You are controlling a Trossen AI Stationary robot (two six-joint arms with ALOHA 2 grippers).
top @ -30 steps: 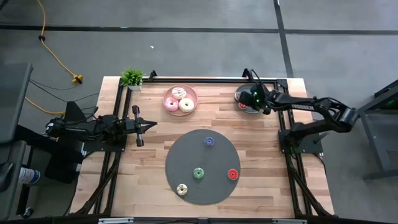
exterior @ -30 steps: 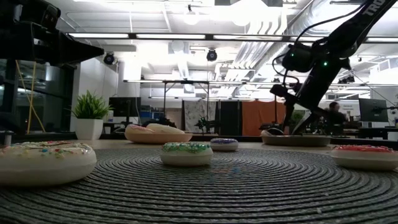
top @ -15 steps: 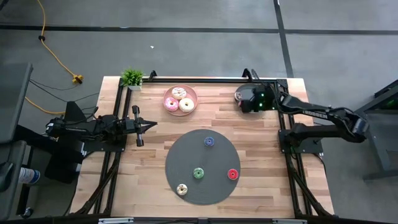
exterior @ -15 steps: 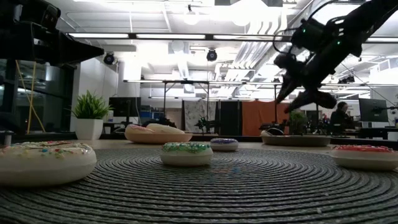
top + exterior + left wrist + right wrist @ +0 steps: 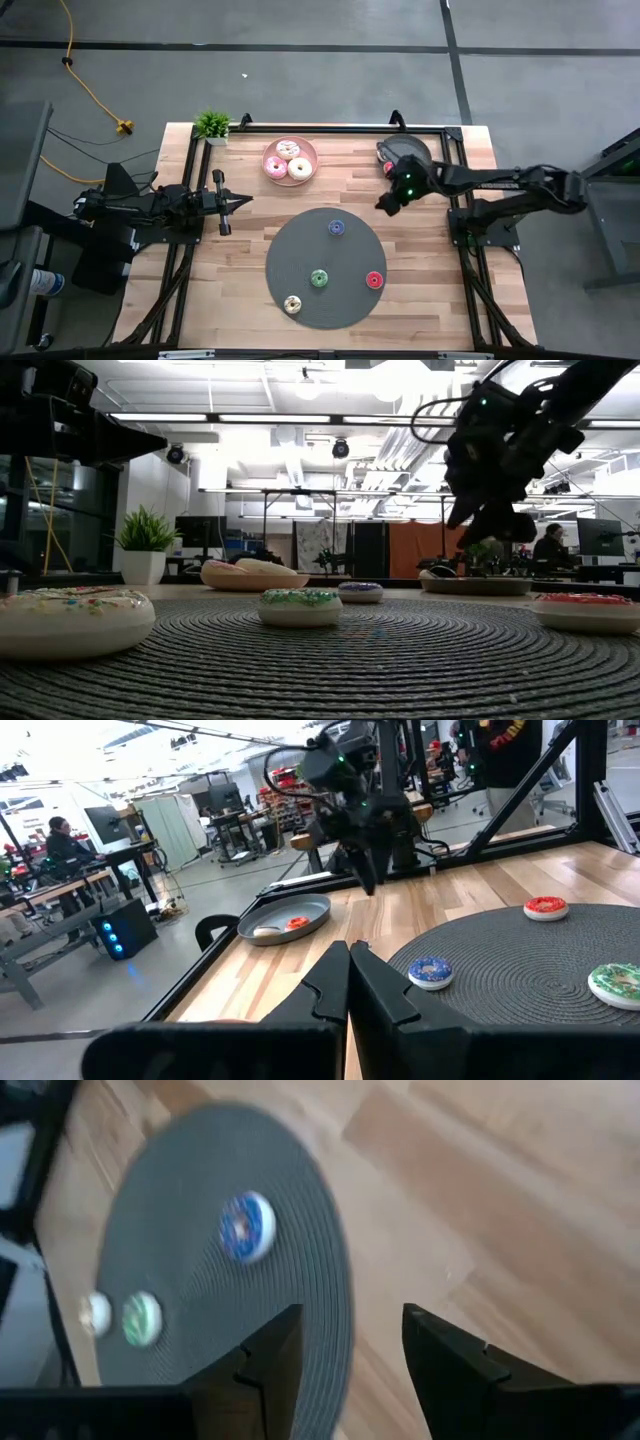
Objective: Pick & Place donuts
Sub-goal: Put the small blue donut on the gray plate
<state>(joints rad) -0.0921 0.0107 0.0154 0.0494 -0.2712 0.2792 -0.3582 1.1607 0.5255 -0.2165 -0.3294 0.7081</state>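
My right tool hangs empty between the grey plate and the mat.

My right tool (image 5: pixel 385 204) is above bare table (image 5: pixel 440 290), just off the mat's (image 5: pixel 300 245) far right edge, fingers (image 5: pixel 262 1365) partly open with nothing between them. My left tool (image 5: pixel 240 201) waits near the left edge, pinched shut and empty. On the mat lie four donuts: blue (image 5: pixel 337 228), green (image 5: pixel 319 278), red (image 5: pixel 374 280) and cream (image 5: pixel 292 304). The grey plate (image 5: pixel 412 151) near the far right corner holds a red donut (image 5: pixel 297 923) and a cream one (image 5: pixel 266 931). The pink plate (image 5: pixel 271 150) by the far edge carries three larger donuts (image 5: pixel 288 160).
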